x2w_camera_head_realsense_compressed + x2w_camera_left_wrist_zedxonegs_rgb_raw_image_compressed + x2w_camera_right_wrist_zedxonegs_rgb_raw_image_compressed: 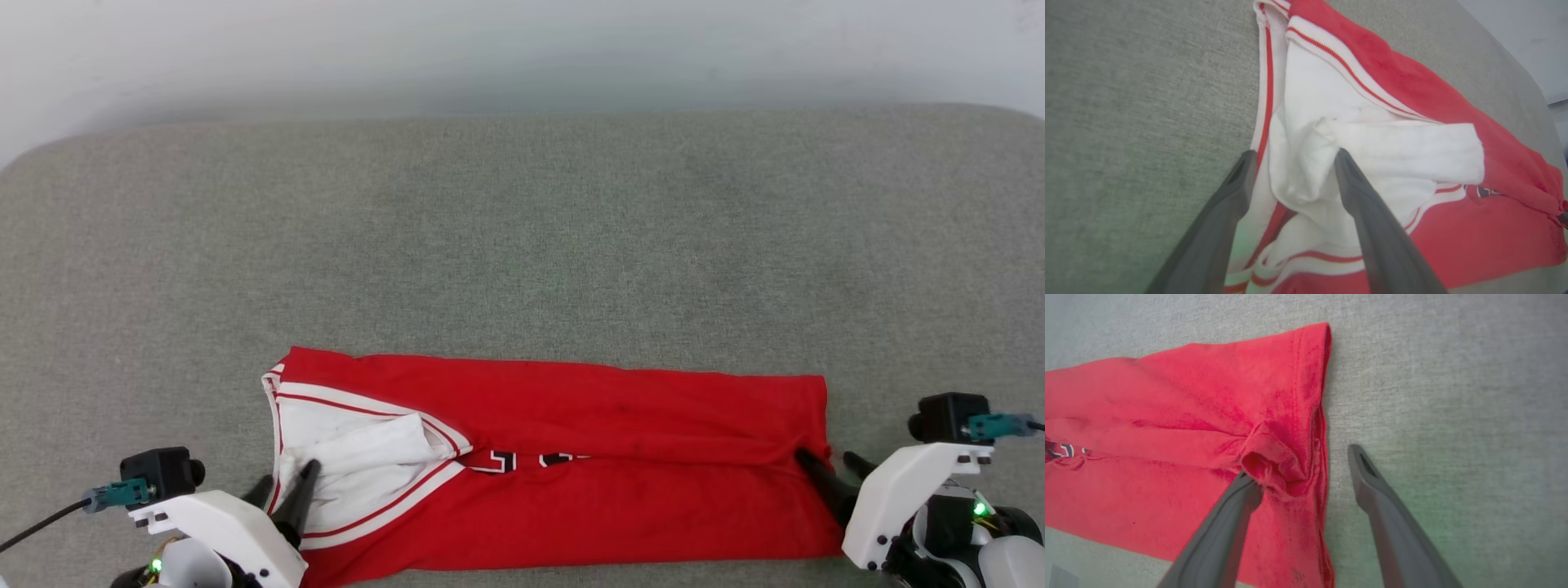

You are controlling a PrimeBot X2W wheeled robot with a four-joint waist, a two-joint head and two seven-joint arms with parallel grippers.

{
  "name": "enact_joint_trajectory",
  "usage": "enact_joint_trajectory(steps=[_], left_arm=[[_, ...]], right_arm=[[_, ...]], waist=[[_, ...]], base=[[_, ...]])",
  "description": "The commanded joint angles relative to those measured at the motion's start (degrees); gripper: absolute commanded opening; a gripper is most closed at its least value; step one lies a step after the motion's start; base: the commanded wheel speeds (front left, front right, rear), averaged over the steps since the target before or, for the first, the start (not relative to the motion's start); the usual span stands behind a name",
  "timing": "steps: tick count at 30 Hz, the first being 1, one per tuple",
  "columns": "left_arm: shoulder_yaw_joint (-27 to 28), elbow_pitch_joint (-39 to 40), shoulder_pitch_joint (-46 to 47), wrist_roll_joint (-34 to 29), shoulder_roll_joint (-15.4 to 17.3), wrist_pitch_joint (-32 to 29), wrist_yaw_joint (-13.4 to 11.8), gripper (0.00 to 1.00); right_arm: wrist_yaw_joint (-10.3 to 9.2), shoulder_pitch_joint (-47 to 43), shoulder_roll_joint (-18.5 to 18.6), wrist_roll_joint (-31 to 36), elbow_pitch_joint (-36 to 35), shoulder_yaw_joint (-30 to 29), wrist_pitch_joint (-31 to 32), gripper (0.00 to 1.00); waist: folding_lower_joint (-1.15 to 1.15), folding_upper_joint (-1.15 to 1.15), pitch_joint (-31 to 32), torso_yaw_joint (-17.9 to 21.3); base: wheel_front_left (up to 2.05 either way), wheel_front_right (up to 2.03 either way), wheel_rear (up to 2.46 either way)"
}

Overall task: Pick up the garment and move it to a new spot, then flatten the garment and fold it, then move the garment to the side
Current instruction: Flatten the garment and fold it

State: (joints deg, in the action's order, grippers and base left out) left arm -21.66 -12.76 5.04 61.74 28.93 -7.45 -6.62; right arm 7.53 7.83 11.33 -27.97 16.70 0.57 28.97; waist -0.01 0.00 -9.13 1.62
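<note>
The garment (571, 425) is a bright red jersey lying folded into a long band near the front edge of the grey surface. Its white lining (1392, 143) and striped trim are at the left end, and part of a black number (502, 461) peeks out at the fold. My left gripper (287, 475) stands open at that left end, its fingers either side of a bunched lump of white lining (1298, 163). My right gripper (824, 455) is open at the red right end (1188, 396). One of its fingers (1237, 510) rests against a puckered fold and the other is over the bare grey surface.
The grey fabric-covered surface (522, 229) stretches wide behind and to both sides of the garment. A pale wall (522, 49) runs along its far edge. The front edge lies just below the garment.
</note>
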Motion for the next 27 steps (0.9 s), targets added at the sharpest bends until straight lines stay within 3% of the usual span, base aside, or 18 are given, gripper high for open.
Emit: enact_joint_trajectory(steps=[1, 6, 11, 19, 27], left_arm=[[-0.21, -0.10, 0.85, -1.81, -0.09, 2.01, -0.24, 1.00], [0.25, 2.48, 2.17, -6.97, -1.12, 10.29, -1.53, 1.00], [0.58, 6.68, 2.73, -12.50, -0.60, 17.03, -3.75, 1.00], [1.14, 13.81, 1.11, -21.37, -0.44, 21.86, -8.69, 1.00], [0.89, 19.90, 0.12, -26.55, -1.17, 22.51, -10.39, 1.00]], right_arm=[[-0.06, -0.95, -0.10, -0.22, -0.81, -0.25, -1.62, 1.00], [-0.05, -1.88, 0.74, -0.19, -5.48, -0.57, -6.33, 1.00], [-0.05, -2.01, 1.95, 0.40, -9.47, -3.08, -5.37, 1.00], [-0.05, -1.88, 4.27, 3.20, -10.79, -8.43, 6.02, 1.00], [-0.05, -2.06, 2.00, 4.73, -8.22, -9.05, 16.21, 1.00]], waist=[[0.01, 0.00, 0.68, 0.01], [0.01, 0.00, 2.68, 0.28], [0.01, 0.00, 4.52, 0.37], [0.01, 0.00, 6.46, -1.41], [0.01, 0.00, 4.67, -4.81]], base=[[0.00, 0.00, 0.00], [0.00, 0.00, 0.00], [0.00, 0.00, 0.00], [0.00, 0.00, 0.00], [0.00, 0.00, 0.00]])
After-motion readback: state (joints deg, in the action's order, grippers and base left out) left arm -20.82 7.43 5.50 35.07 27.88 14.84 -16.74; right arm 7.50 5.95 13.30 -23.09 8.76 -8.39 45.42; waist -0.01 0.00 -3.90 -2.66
